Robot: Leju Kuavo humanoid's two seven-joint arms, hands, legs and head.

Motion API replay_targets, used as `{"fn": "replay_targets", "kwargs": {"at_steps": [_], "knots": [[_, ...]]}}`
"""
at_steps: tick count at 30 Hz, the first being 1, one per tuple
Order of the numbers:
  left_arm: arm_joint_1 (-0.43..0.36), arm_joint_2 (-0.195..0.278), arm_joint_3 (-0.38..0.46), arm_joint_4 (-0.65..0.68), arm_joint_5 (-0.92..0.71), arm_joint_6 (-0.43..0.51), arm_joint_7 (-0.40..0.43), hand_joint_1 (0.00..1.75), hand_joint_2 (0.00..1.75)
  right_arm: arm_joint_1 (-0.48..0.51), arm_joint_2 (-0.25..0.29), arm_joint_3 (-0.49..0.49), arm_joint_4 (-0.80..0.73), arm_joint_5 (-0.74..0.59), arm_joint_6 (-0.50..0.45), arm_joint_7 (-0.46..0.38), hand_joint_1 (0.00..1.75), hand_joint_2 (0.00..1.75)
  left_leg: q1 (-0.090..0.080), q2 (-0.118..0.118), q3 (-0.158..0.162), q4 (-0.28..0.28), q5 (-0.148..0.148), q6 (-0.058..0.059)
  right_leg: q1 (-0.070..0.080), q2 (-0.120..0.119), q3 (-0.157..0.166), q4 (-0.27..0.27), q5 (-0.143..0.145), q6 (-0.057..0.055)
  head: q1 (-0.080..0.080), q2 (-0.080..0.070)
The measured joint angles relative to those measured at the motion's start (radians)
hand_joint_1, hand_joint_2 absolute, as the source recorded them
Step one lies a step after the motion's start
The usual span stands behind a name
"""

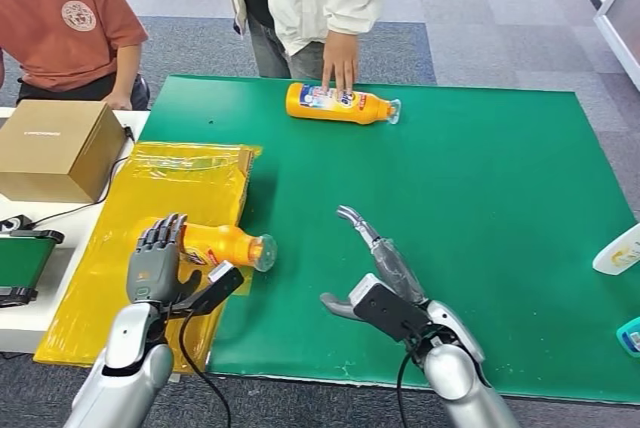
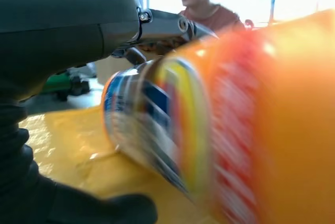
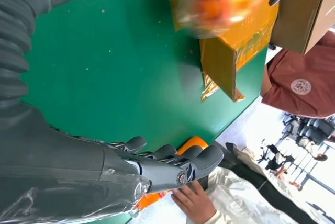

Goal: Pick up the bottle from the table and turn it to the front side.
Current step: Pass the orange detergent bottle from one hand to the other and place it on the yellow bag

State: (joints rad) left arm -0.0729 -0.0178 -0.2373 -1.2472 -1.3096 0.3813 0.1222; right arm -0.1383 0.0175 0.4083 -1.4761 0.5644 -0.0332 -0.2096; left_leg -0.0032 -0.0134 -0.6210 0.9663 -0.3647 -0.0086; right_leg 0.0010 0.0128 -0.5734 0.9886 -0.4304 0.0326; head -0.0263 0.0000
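Left robot hand (image 1: 156,260) open beside an orange bottle (image 1: 223,245), which lies on its side with the clear cap end pointing toward the middle of the green desk (image 1: 468,208); the bottle body sits over the yellow bag (image 1: 173,198) at the desk's left edge (the label is blurred in the left wrist view). Right robot hand (image 1: 373,273) released, fingers spread, above the desk's near edge. A second orange bottle (image 1: 341,104) lies at the desk's far edge under a person's hand (image 1: 340,60). A cardboard box (image 1: 56,148) stands left of the desk.
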Motion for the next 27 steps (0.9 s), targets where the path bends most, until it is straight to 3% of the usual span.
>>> {"fn": "replay_targets", "kwargs": {"at_steps": [12, 16, 21, 27], "knots": [[0.029, -0.013, 0.02, 0.014, -0.028, 0.04, -0.016, 0.0, 1.75, 0.0, 0.0, 0.014, 0.0, -0.011, 0.006, -0.001, 0.0, 1.75, -0.001, 0.0, -0.001, 0.0, 0.0, 0.001, -0.001, 0.0, 0.0, 0.0, 0.0, 0.0, 0.0, 0.0], [0.051, -0.018, 0.02, -0.008, 0.025, 0.077, -0.058, 0.0, 1.75, 0.002, 0.0, 0.015, 0.0, -0.013, 0.004, -0.001, 0.0, 1.75, 0.0, 0.0, -0.001, 0.0, 0.0, 0.001, -0.001, 0.0, 0.0, 0.0, 0.0, 0.0, 0.0, 0.0], [0.115, -0.034, 0.019, -0.145, 0.223, 0.128, -0.175, 0.0, 1.75, 0.024, -0.001, 0.013, -0.014, -0.011, -0.015, 0.001, 0.0, 1.75, 0.0, 0.0, -0.001, 0.0, 0.0, 0.001, -0.001, 0.0, -0.001, 0.0, 0.0, 0.0, 0.0, 0.0], [0.198, -0.046, 0.006, -0.391, 0.485, 0.118, -0.307, 0.0, 1.75, 0.07, -0.003, 0.003, -0.047, 0.008, -0.037, 0.002, 0.0, 1.75, 0.0, 0.0, -0.001, 0.0, -0.001, 0.001, -0.001, 0.0, -0.001, 0.0, -0.001, 0.001, 0.0, 0.0]]}}
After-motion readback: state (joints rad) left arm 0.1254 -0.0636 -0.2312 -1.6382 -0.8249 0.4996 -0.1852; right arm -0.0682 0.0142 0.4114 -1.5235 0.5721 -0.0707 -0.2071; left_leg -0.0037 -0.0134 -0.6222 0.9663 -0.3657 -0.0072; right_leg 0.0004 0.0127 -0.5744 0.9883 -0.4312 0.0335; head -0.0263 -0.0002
